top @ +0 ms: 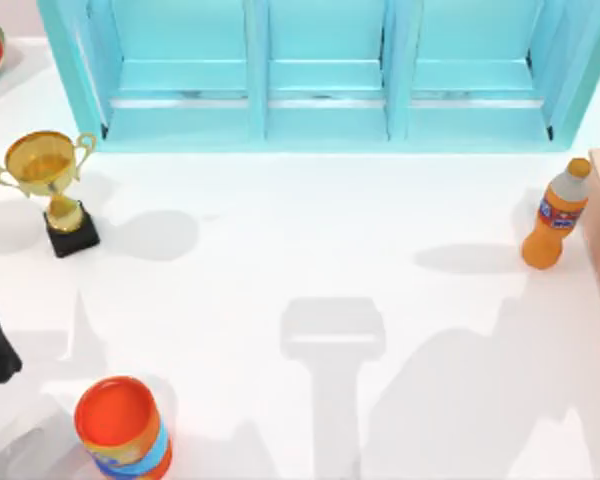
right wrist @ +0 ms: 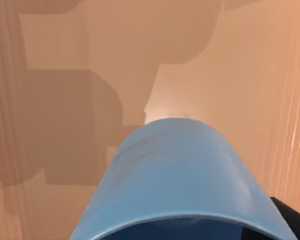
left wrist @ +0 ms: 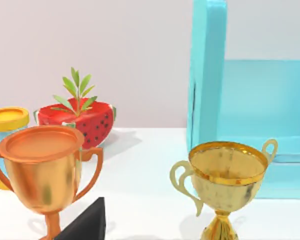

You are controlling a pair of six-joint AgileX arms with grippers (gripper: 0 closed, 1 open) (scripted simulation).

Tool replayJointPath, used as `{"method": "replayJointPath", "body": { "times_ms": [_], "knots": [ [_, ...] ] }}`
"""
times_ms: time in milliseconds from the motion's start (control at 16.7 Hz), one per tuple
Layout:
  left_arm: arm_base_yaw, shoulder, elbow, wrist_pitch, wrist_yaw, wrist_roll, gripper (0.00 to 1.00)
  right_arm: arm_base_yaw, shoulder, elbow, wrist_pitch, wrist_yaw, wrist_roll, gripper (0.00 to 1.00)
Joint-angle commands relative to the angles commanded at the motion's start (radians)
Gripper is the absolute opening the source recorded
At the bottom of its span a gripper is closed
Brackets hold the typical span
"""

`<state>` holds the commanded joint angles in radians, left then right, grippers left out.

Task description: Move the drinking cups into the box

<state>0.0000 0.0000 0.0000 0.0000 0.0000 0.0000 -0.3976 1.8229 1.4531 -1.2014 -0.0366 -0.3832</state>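
Smooth plain blue tumbler [right wrist: 177, 175] showing rounded wall, hanging over flat salmon box [right wrist: 55, 100] walls, right hand's grip impossible to tell

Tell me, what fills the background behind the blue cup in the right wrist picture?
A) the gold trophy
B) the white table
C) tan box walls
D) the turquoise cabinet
C: in the right wrist view the blue cup sits close to the camera against flat tan surfaces of the box, with blocky shadows falling across them.
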Motion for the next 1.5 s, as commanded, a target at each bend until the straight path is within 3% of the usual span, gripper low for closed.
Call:
{"method": "replayJointPath", "body": {
  "times_ms": [360,1140,1500],
  "knots": [
    [0.0,0.0,0.0,0.0,0.0,0.0,1.0,0.005,0.0,-0.039,0.039,0.002,0.005,0.0],
    [0.0,0.0,0.0,0.0,0.0,0.0,1.0,0.005,0.0,-0.039,0.039,0.002,0.005,0.98],
    [0.0,0.0,0.0,0.0,0.0,0.0,1.0,0.005,0.0,-0.039,0.039,0.002,0.005,1.0]
  ]
}}
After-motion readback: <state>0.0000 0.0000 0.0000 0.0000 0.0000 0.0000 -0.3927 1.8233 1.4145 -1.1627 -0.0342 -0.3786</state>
